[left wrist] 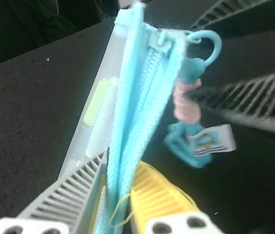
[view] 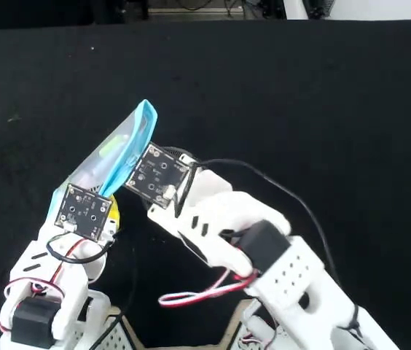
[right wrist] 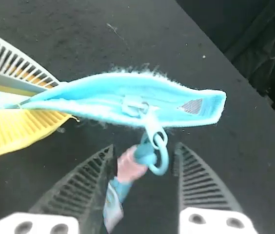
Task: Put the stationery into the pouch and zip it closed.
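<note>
Black table [view: 322, 109], blue pouch [view: 122, 153] in left hand [left wrist: 120, 165]

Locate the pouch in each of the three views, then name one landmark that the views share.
High view: pouch left of centre, slanting toward the table's far side.
Left wrist view: pouch edge-on through the middle, clamped in the left gripper.
Right wrist view: pouch stretched across the middle, just beyond the right gripper.
Shared landmark: the yellow finger at the pouch's held end.
</note>
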### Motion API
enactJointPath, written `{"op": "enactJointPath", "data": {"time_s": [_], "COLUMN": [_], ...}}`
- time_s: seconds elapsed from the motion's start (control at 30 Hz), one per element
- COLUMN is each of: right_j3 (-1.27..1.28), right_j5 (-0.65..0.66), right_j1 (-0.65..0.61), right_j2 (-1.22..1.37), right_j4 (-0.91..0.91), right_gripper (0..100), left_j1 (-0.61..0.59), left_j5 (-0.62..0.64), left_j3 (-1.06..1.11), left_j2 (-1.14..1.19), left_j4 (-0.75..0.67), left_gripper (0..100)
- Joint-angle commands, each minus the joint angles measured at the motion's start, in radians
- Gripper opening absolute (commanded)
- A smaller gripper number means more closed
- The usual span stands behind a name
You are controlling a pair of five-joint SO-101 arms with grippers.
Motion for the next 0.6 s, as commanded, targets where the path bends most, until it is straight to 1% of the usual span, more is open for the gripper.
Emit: {"op": "enactJointPath", "data": {"time_s": [0.0,0.17,0.4,0.57], "right_j3": [-0.054,-0.054,-0.045,-0.013], "right_j5": [0.011,0.002,0.000,0.002], "right_j1": [-0.011,-0.011,-0.008,-0.006], "right_j2": [-0.073,-0.077,-0.077,-0.076], "right_j4": [-0.005,-0.006,-0.006,-0.025], "right_gripper": [12.3,6.4,8.8,8.8], "left_j1": [0.002,0.002,0.002,0.002], "left_j5": [0.000,0.000,0.000,0.000], "left_j3": [0.030,0.028,0.027,0.027], "left_j2": [0.008,0.008,0.008,0.008], "left_j4": [0.006,0.006,0.006,0.006], "left_gripper": [3,3,3,3]}}
